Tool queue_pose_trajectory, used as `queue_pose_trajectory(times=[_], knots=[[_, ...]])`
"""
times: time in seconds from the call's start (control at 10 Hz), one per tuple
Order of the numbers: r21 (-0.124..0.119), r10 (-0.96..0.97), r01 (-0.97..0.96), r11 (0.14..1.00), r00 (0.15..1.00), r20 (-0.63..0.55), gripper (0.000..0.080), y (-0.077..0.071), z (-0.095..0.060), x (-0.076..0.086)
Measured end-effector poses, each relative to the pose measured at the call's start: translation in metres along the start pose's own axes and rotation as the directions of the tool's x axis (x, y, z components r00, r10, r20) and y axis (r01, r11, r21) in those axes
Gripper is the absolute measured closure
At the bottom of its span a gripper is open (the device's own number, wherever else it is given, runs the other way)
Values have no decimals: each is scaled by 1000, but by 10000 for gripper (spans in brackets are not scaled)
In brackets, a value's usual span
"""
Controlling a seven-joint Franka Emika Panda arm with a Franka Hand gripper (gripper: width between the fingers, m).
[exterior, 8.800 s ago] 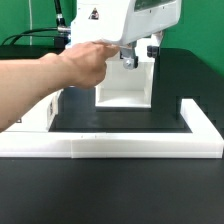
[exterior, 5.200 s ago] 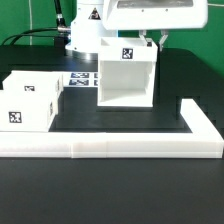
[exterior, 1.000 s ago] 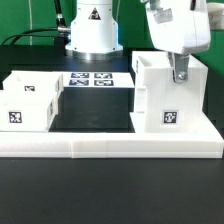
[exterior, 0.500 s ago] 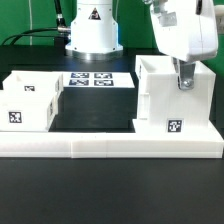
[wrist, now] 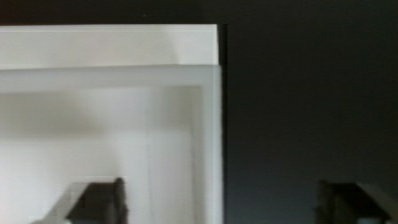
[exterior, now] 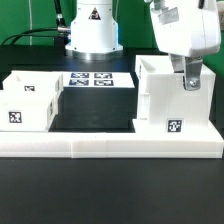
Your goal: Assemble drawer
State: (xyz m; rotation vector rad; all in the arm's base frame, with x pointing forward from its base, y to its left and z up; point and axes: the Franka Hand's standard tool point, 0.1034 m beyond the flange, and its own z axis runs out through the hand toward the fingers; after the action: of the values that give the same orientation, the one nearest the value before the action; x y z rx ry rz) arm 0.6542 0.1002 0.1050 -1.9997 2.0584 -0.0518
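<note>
White plastic housing (exterior: pixel 160 100) sits at the exterior view's right; we see the gripper (exterior: pixel 188 83) spread apart astride its wall, the trays (exterior: pixel 30 100) well apart at the exterior view's left.

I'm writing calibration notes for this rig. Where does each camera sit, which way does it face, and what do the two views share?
Exterior view: off the arm, in front and raised, facing the robot's base across the table; shows the arm, end effector, housing, trays.
Wrist view: on the wrist, looking down past two fingertips at a housing wall standing between them.
Shared: the housing and the end effector.
</note>
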Motion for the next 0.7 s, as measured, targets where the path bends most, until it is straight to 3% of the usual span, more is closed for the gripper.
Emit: queue_pose_trajectory(times=[0.4,0.6,0.7], knots=[[4,-67,67,998,998,1,152,-1,-3,1],[-12,-264,265,964,964,22,151,13,-30,9],[-28,-333,334,942,942,37,151,19,-36,12]])
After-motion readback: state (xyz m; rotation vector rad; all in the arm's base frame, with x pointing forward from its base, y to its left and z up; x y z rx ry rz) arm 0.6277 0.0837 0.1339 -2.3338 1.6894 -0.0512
